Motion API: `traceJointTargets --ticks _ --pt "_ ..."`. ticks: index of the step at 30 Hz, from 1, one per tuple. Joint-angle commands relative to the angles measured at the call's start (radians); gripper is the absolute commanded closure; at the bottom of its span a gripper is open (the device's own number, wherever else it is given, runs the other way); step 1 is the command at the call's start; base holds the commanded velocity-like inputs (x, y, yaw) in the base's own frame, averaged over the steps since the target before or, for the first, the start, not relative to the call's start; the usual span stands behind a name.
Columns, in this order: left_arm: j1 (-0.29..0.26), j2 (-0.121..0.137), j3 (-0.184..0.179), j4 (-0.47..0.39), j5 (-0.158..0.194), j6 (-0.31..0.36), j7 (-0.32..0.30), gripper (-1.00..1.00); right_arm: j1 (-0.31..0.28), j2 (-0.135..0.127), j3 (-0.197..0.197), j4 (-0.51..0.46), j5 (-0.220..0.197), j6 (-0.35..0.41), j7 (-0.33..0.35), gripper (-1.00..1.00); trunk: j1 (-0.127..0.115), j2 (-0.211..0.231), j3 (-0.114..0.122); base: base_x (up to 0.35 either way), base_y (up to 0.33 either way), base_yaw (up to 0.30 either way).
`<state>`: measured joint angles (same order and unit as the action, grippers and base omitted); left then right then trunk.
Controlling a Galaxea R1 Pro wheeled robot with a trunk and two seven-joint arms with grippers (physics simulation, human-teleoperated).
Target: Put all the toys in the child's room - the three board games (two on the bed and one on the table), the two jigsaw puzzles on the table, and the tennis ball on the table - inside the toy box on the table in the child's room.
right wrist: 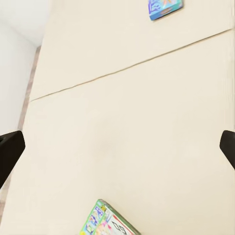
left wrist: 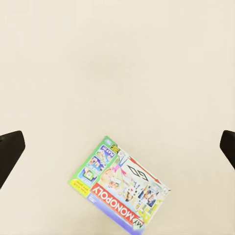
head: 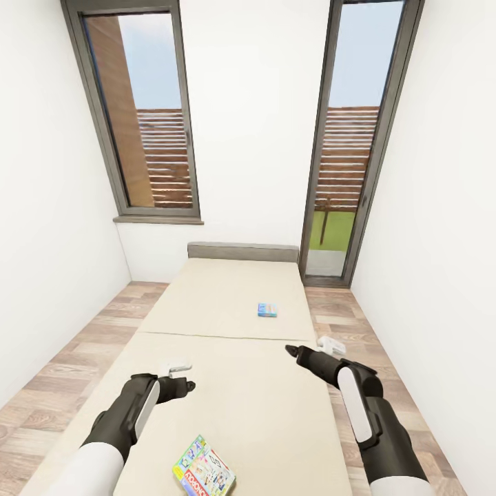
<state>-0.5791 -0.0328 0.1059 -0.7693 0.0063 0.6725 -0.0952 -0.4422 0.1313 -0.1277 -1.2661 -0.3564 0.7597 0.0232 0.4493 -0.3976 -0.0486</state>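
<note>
I'm parked at the foot of the bed [head: 227, 324], both arms held out over the mattress, so as I read it the step in hand is collecting the two board games that lie here; neither is picked up yet.

Starting on the left: my left gripper [head: 180, 383] hovers above the near section of the mattress, touching nothing. In the left wrist view its two dark fingertips [left wrist: 10, 149] sit at opposite edges of the picture with bare mattress between them, so I judge it spread wide and empty. Just below and inboard of it, near the foot of the bed, lies the longer Monopoly box [head: 203, 475], flat and turned at an angle to the bed's sides. That is the nearer target, and it sits ahead of the left wrist camera [left wrist: 120, 188].

Further up, past the seam between the two mattress sections, the small blue game box [head: 267, 309] lies flat on the far section, well apart from the first.

On the right, my right gripper [head: 295, 351] hangs over the near section, likewise wide apart and holding nothing.

Next I would lower the left arm onto the Monopoly box. It lies flat, so I expect to need an edge to grip.
</note>
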Motion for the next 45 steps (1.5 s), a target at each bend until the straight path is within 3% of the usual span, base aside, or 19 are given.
traceJointTargets --ticks 1,18,29,45 --pt "-0.001 -0.001 0.005 -0.001 0.0 0.006 -0.004 -1.0 -0.001 0.002 -0.003 -0.001 -0.001 0.0 -0.003 -1.0 0.001 -0.002 -0.002 0.0 0.0 0.0" --pt "-0.001 -0.001 0.005 -0.002 0.0 0.007 -0.003 -1.0 -0.005 0.005 -0.003 0.005 0.0 -0.032 -0.03 -1.0 0.001 -0.002 -0.004 0.0 0.0 0.0" --pt "-0.001 -0.003 0.005 -0.002 0.0 0.007 -0.002 -1.0 -0.007 -0.004 -0.009 0.005 0.0 0.048 -0.033 -1.0 0.001 -0.002 -0.014 0.0 0.0 0.0" --pt "-0.001 -0.021 0.004 0.001 -0.001 0.007 0.004 -1.0 -0.017 -0.014 -0.018 0.034 0.01 0.065 -0.036 -1.0 0.001 -0.002 -0.036 0.0 0.0 0.007"
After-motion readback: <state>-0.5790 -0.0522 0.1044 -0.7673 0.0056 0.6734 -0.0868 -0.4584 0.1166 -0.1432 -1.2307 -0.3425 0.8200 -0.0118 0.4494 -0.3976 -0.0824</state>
